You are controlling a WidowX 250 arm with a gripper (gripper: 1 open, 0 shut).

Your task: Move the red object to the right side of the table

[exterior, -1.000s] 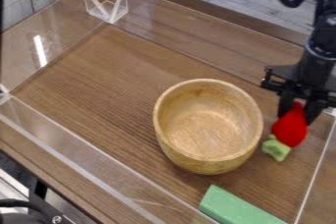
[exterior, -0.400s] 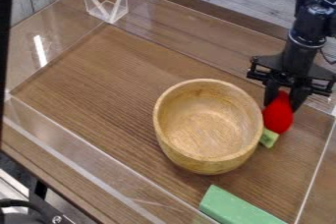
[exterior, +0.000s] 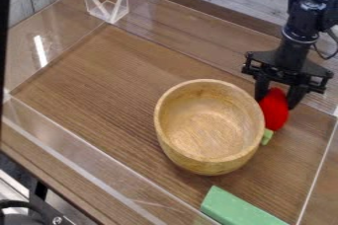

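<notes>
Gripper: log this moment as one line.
gripper at red toy | toy beside bowl | green block apart

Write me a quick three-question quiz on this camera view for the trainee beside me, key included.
1. True or false: the small red strawberry-like toy lies inside the round wooden bowl.
2. Fill in: the flat rectangular block near the bottom edge of the view is ____.
3. Which is closer to the black robot gripper: the red toy or the clear angular plastic piece?

Key: 1. false; 2. green; 3. the red toy
</notes>
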